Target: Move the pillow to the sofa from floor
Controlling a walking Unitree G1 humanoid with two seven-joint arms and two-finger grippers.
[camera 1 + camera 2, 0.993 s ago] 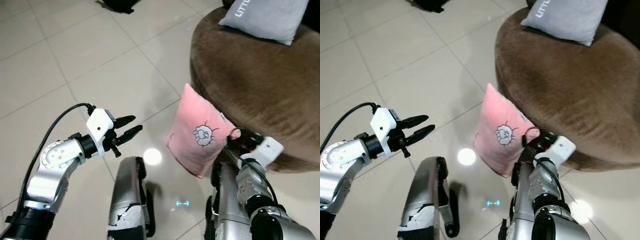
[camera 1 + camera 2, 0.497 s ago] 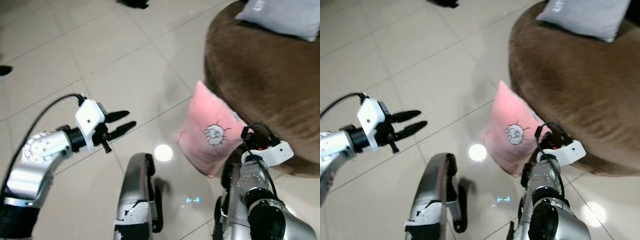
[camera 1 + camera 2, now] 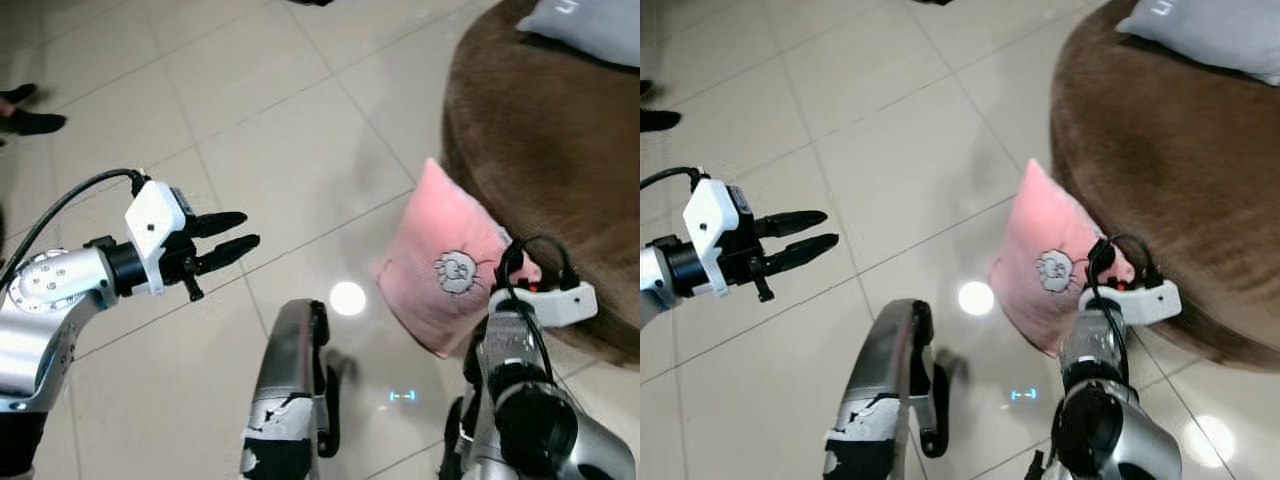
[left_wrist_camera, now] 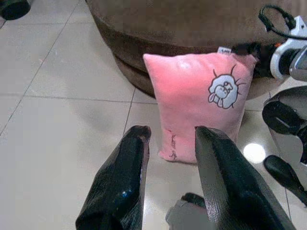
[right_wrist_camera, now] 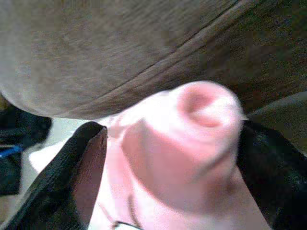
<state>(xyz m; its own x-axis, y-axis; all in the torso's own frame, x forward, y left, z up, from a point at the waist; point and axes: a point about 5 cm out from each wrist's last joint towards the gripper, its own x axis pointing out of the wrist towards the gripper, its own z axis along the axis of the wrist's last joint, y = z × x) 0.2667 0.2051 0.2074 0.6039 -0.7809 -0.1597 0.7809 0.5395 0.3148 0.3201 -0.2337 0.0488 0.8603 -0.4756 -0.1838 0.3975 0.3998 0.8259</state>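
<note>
Against the sofa's near edge the pillow stands on open tile, the left gripper spread empty well left; from the right wrist, the right gripper is open around one bunched corner, which may slip free when lifted.

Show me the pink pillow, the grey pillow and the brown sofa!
pink pillow (image 3: pixel 440 265), left eye view, middle of its front.
grey pillow (image 3: pixel 1220 40), right eye view, its middle.
brown sofa (image 3: pixel 1160 150), right eye view, bare seat top.
</note>
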